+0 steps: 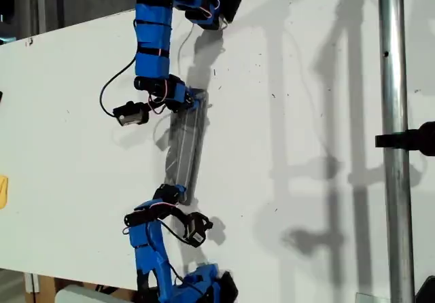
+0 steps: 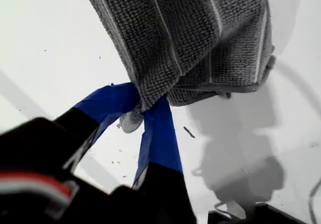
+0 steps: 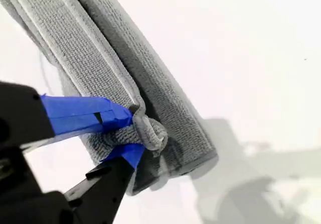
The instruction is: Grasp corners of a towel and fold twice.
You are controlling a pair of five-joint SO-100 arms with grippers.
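The towel (image 1: 183, 150), grey with white pinstripes, is bunched into a narrow band stretched between two blue arms over the white table (image 1: 306, 99). One arm's gripper (image 1: 194, 100) holds its far end in the exterior view, the other's gripper (image 1: 178, 193) its near end; the wrist views do not show which arm is which. My first gripper (image 2: 143, 108) is shut on a corner of the towel (image 2: 190, 38), which hangs in folds above its shadow. My second gripper (image 3: 133, 133) is shut on a bunched corner of the towel (image 3: 100, 68), whose layers run away from the jaws.
A vertical metal pole (image 1: 393, 167) with a black clamp (image 1: 411, 140) stands at the exterior view's right. A yellow object (image 1: 3, 191) sits at that view's left edge. The table's edge runs diagonally across that view's upper left. Black cables trail from both arms.
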